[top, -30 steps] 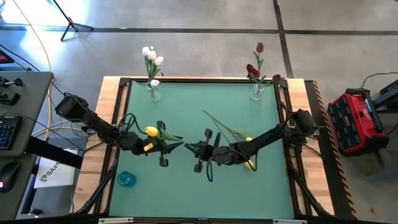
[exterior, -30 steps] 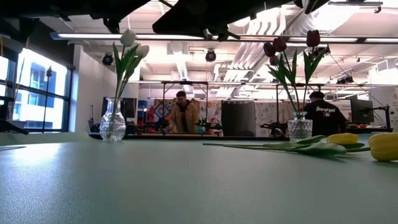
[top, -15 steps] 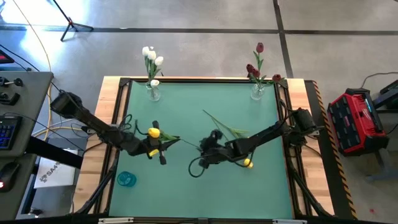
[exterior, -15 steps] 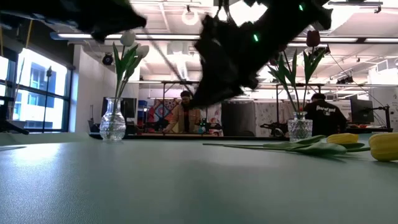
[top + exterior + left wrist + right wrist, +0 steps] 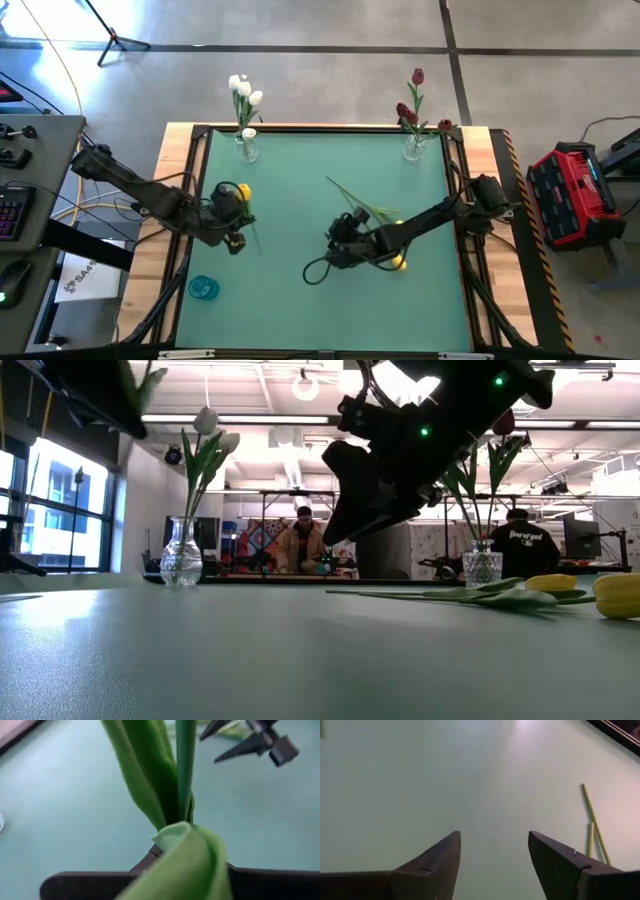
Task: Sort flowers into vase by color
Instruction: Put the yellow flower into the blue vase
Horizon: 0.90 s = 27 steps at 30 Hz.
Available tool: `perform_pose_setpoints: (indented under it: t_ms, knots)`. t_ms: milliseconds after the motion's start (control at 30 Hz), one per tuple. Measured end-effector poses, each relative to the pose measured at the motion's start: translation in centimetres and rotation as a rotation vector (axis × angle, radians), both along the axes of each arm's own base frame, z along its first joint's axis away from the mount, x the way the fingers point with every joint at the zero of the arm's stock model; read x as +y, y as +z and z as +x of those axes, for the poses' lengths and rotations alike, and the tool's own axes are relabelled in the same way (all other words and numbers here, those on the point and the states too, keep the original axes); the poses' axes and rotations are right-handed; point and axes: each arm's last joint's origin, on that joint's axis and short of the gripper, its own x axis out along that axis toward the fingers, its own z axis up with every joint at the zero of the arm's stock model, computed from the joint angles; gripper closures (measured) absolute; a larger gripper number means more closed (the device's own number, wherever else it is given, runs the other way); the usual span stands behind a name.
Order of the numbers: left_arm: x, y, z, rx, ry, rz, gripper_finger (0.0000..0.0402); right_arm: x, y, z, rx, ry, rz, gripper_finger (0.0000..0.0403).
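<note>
We are seeing the left end effector (image 5: pixel 236 243) clamped on the stem of a yellow tulip (image 5: pixel 243 192), over the left half of the green desk (image 5: pixel 300 170). The yellow head is sitting just beside the wrist, and the stem is running down past the fingers toward the near edge. In the left wrist view the stem (image 5: pixel 185 765) and a folded leaf (image 5: pixel 190 860) are filling the frame, pinched between the dark fingers.

The right end effector (image 5: pixel 335 250) is hanging near the middle of the desk with its fingers (image 5: pixel 435 862) standing apart and nothing between them — only bare desk is showing in the gap. In the low view its dark bulk (image 5: pixel 390 470) is hovering above the surface.

Two more yellow tulips are lying on the right half: one head (image 5: pixel 399 263) is showing just beside the right arm, and the other head (image 5: pixel 399 224) is peeking out above that arm, with green stems (image 5: pixel 350 197) stretching toward the centre. In the low view these heads (image 5: pixel 618 596) are resting on the surface at the right.

At the far edge, a glass vase (image 5: pixel 247 148) on the left is holding white tulips (image 5: pixel 243 90), and a second vase (image 5: pixel 414 148) on the right is holding dark red tulips (image 5: pixel 410 110). A small blue dish (image 5: pixel 203 288) is sitting at the near-left corner — well apart from the flowers.

Behind the desk, two people (image 5: pixel 303 548) are standing in the room.
</note>
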Motion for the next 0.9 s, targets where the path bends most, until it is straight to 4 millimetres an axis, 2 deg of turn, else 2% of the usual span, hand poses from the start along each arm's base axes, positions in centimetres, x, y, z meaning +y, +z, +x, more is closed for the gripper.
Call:
perform_pose_setpoints:
  t_ms: [100, 200, 333, 400, 567, 700, 800, 900]
  knots:
    - [0.1, 1.4, -0.8, 0.064, 0.006, -0.031, 0.0401, -0.4, 0.0, 0.1, 0.007, -0.002, -0.01, 0.0186]
    - [0.2, 3.7, -1.7, 0.092, 0.005, -0.058, 0.0401, -0.8, 0.0, 0.2, 0.01, -0.006, -0.013, 0.0187]
    - [-0.7, 7.1, -2.5, 0.002, -0.06, -0.064, 0.0401, -1.0, 0.0, 0.3, 0.017, -0.002, -0.023, 0.0187]
    - [-1.4, 8.0, -3.1, -0.045, -0.103, -0.03, 0.0401, -0.9, 0.0, 0.3, 0.021, 0.005, -0.027, 0.0187]
    - [-3.7, 7.3, -4.3, -0.063, -0.189, 0.0, 0.0401, -0.9, 0.0, 0.3, 0.021, 0.004, -0.03, 0.0187]
    - [-6.2, 6.3, -5.2, -0.014, -0.336, 0.048, 0.0401, -1.0, 0.0, 0.3, 0.021, 0.002, -0.031, 0.0187]
    - [-7.6, 5.8, -6.6, 0.003, -0.452, 0.112, 0.0401, -0.9, 0.0, 0.3, 0.018, 0.002, -0.024, 0.0187]
    - [-8.0, 6.0, -8.5, -0.049, -0.484, 0.1, 0.0401, -0.9, 0.0, 0.3, 0.007, -0.007, -0.01, 0.0187]
